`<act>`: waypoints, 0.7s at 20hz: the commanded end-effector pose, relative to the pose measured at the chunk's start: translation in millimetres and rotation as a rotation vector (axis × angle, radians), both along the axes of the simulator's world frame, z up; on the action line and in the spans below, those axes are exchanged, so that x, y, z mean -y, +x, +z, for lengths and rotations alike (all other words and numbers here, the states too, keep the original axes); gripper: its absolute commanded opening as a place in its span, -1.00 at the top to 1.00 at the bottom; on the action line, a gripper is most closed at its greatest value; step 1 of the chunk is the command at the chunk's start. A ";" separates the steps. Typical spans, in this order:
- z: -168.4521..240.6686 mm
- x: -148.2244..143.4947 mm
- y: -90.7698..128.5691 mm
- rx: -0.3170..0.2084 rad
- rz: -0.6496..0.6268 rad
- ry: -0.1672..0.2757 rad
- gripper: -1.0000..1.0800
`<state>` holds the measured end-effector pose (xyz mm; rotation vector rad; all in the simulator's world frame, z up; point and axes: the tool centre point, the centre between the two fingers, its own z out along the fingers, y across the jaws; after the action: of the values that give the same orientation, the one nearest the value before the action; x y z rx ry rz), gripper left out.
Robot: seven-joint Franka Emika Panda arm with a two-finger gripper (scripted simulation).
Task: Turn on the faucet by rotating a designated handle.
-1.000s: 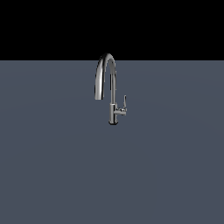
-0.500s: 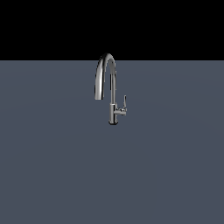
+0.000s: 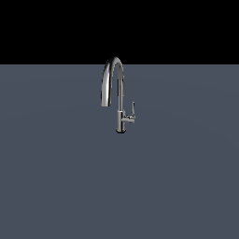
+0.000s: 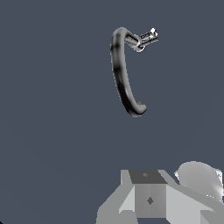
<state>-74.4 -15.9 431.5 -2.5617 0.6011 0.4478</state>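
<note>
The chrome faucet [image 3: 120, 116] stands upright on the flat grey surface [image 3: 56, 177] in the middle of the exterior view, its gooseneck spout arching toward that view's left. The handle [image 3: 133, 109] is a thin lever pointing up from a short stem on the body's side toward that view's right. The wrist view looks down on the faucet's arched spout [image 4: 121, 74], with the handle [image 4: 148, 38] beside its far end. Part of my gripper [image 4: 149, 200] shows at the picture's edge, well apart from the faucet. Its fingertips are in view. The arm is not in the exterior view.
The grey surface [image 4: 52, 109] spreads around the faucet on all sides. A black background lies beyond its far edge [image 3: 186, 64] in the exterior view.
</note>
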 end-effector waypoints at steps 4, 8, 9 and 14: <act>-21.9 9.7 31.2 -0.078 -0.096 0.098 1.00; -40.5 17.3 52.5 -0.138 -0.169 0.173 1.00; -45.6 19.3 57.7 -0.153 -0.187 0.192 1.00; -73.5 29.6 82.8 -0.232 -0.283 0.291 1.00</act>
<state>0.7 -42.2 366.8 -2.1743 0.8680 0.6598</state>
